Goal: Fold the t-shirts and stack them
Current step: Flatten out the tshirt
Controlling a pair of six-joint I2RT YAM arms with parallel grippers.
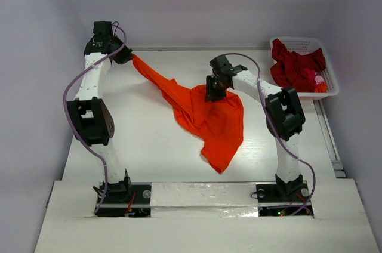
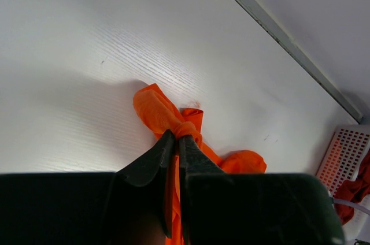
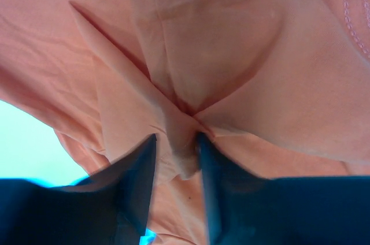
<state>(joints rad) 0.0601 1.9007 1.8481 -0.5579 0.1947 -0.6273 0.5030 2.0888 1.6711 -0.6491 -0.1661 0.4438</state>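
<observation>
Right gripper (image 3: 176, 141): jaws partly open, closing on a bunched fold of the orange shirt (image 1: 218, 125); cloth fills its wrist view.
Left gripper (image 2: 176, 136): jaws pinched tight on a twisted end of the orange shirt, at the far left of the table (image 1: 149, 139).
Orange shirt: strung between both grippers, with a narrow band running from the left one toward the right one. The rest spreads crumpled over the table's middle, and a tail points to the near edge.
Red shirts (image 1: 293, 65): heaped in the basket (image 1: 332, 83).
Basket: white lattice at the far right corner of the table, apart from the orange shirt.
</observation>
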